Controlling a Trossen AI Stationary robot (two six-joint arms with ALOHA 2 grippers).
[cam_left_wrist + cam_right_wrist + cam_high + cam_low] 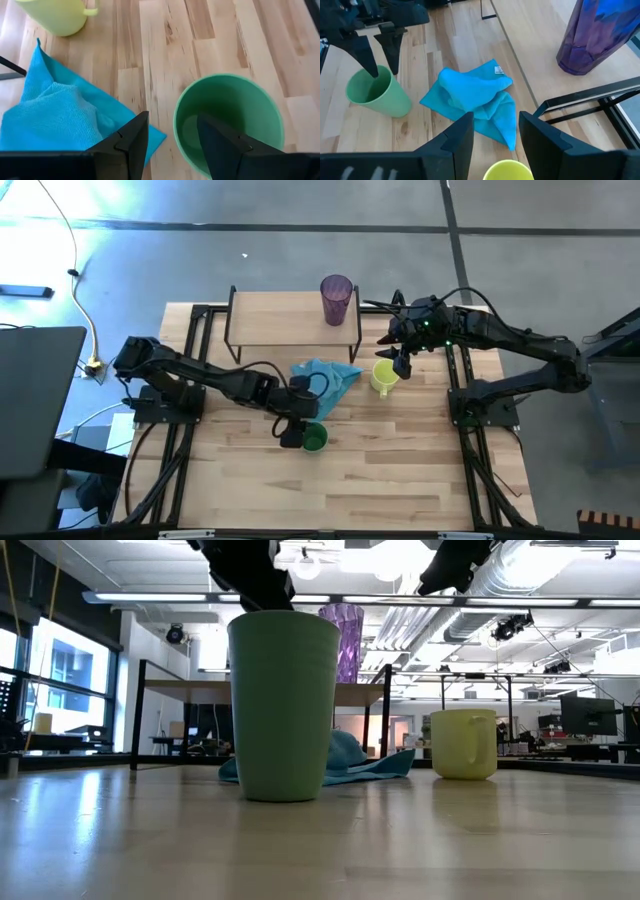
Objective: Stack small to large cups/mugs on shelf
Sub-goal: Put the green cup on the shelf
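Purple tumbler (336, 299) is already standing on the shelf (280, 318), so that's one down. Green cup (314, 439) and yellow mug (384, 376) are both on the counter (400, 470). Left end effector (292, 436) sits open straddling the green cup's rim, right end effector (401, 366) hangs open over the mug. Nothing's nested yet.

Light-wood slatted surface (400, 470), planks running left to right in the high view. Crumpled light blue cloth (328, 377) near the middle of the surface, one corner stretched out flat. Grey floor (200, 250) around the surface, crossed by dark lines. Yellow cable (84, 310) on the floor at left. Dark monitor (35, 400) at the left edge.
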